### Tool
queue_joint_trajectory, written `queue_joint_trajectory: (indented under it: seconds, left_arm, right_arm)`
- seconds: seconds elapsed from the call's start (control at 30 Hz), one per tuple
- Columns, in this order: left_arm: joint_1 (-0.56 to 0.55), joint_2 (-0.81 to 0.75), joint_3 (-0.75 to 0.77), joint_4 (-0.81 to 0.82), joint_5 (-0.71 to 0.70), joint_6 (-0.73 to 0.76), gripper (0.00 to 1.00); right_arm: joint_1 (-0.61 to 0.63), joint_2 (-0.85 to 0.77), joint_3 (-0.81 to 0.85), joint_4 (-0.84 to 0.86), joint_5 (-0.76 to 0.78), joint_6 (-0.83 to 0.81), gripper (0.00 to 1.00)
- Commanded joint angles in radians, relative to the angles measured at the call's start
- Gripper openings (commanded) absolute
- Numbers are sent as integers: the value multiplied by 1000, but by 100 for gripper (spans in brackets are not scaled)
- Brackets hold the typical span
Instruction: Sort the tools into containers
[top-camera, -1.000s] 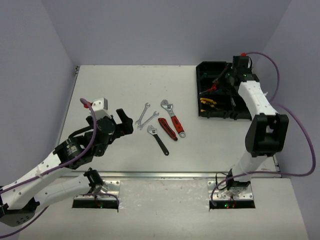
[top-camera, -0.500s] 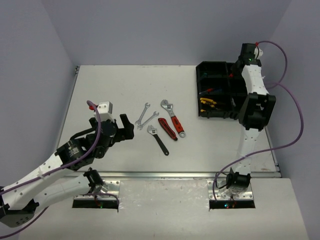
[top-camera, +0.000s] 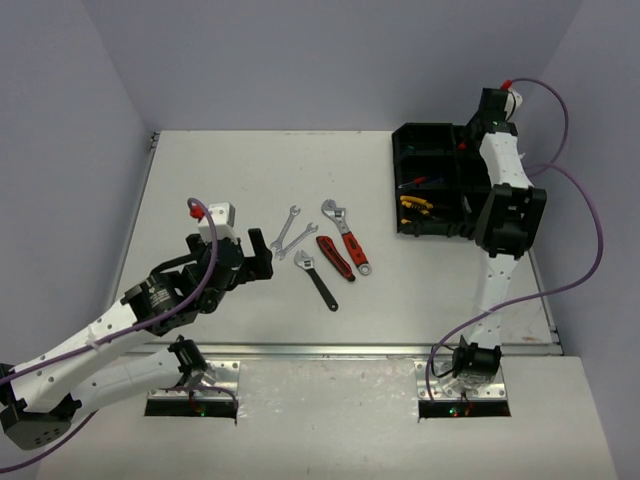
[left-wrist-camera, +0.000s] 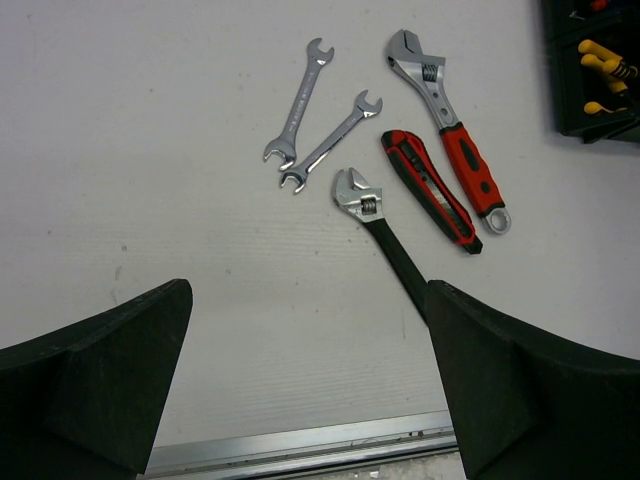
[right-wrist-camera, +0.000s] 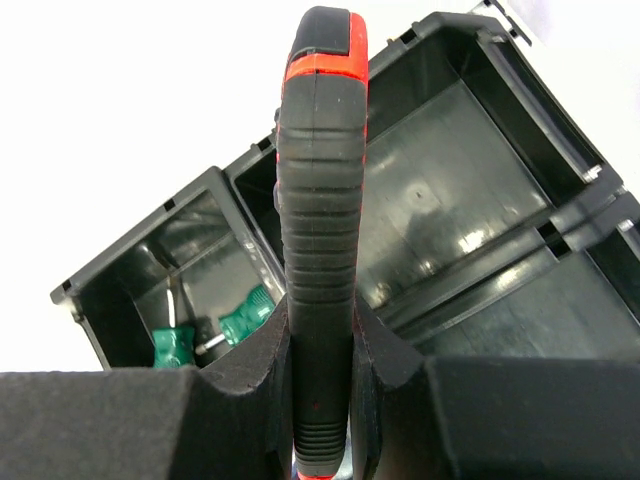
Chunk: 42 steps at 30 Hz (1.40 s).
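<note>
My left gripper is open and empty, hovering just left of the loose tools. On the table lie two silver wrenches, a red-handled adjustable wrench, a red-and-black handled tool and a black-handled adjustable wrench. My right gripper is shut on a black-and-red ribbed tool handle, held over the black organiser tray near its far right corner. Green screwdrivers lie in one compartment and yellow pliers in another.
The table's metal front edge runs just below my left gripper. The tray's compartment walls stand close under my right gripper. A purple cable loops beside the right arm, and the enclosure walls are close on both sides.
The right arm swung from the tray's middle to its far right corner, still holding the tool. The left gripper dipped slightly beside the loose tools.
</note>
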Motion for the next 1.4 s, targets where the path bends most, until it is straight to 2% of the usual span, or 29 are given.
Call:
queue_joint_trajectory:
  seconds: [0.0,0.07,0.17,0.27,0.3,0.33,0.4,0.63,0.83,0.9,1.03,1.13,1.23,1.37]
  left_arm:
    - [-5,-9,4,39,-3,16,100]
    - [-5,-12,2,39,-3,17,100]
    - [-4,-13,1,41,0,19,100]
    - [-4,-16,1,44,6,22,100]
    - [-4,-17,0,46,7,24,100]
    - [-4,-18,-1,47,9,24,100]
    - [-5,-19,-2,49,12,25,100]
    - [-4,-6,0,45,-3,20,100]
    - [-6,120,45,-10,-37,-122,100]
    - [-5,182,62,-17,-11,-248,100]
    - [-4,341,91,6,20,-406,100]
    - [-4,563,201,-34,42,-482,100]
    - [-4,717,298,-49,71,-483,100]
    - [-3,849,379,-61,56,-502,99]
  right_arm:
    - [0,24,34,66,32,-5,17]
    - [-1,30,27,70,27,4,20]
    - [-1,38,30,62,30,18,49]
    - [-1,30,21,56,43,27,67]
    - [-1,28,24,49,37,30,79]
    - [0,27,27,46,27,31,86]
    - [2,19,35,37,8,34,92]
    - [26,-60,18,8,-59,25,99]
    - [132,-213,-15,-71,-101,-57,99]
    - [222,-330,-141,-119,-56,-87,99]
    - [339,-632,-433,-112,-39,-127,99]
    - [407,-821,-658,-140,-103,-131,99]
    - [458,-991,-930,-141,-160,-115,99]
    - [471,-1202,-1160,-110,-197,-97,99]
